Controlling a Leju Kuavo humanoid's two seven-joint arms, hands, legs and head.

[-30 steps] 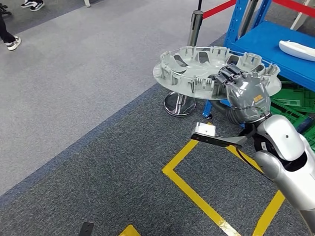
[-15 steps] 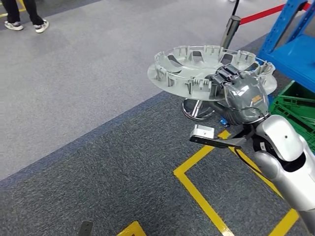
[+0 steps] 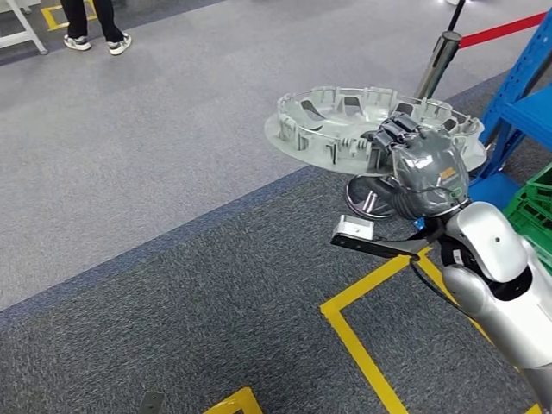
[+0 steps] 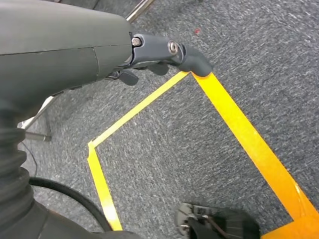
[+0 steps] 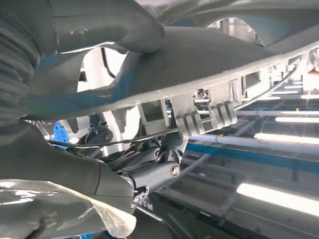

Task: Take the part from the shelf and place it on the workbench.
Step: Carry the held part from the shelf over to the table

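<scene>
The part is a large round grey wheel cover (image 3: 338, 121), held level above the carpet with its ribbed inner side up. My right hand (image 3: 426, 168) grips its near right rim from the edge, fingers curled over the top. The right wrist view looks along the cover's underside (image 5: 211, 55), with my dark fingers (image 5: 150, 174) clamped on the rim. My left hand (image 4: 161, 52) hangs over the carpet with its fingers stretched out and nothing in it.
A stanchion post (image 3: 437, 60) with a chrome base (image 3: 367, 197) and a red belt (image 3: 501, 30) stands just behind the cover. Blue shelf frame (image 3: 523, 103) and green crate (image 3: 540, 207) lie at the right. Yellow floor tape (image 3: 365, 345) marks the carpet. A person's feet (image 3: 97, 39) stand far left.
The whole view has swung left, so the shelf, stanchion and tape slide toward the right edge. The cover stays in my right hand at the same height.
</scene>
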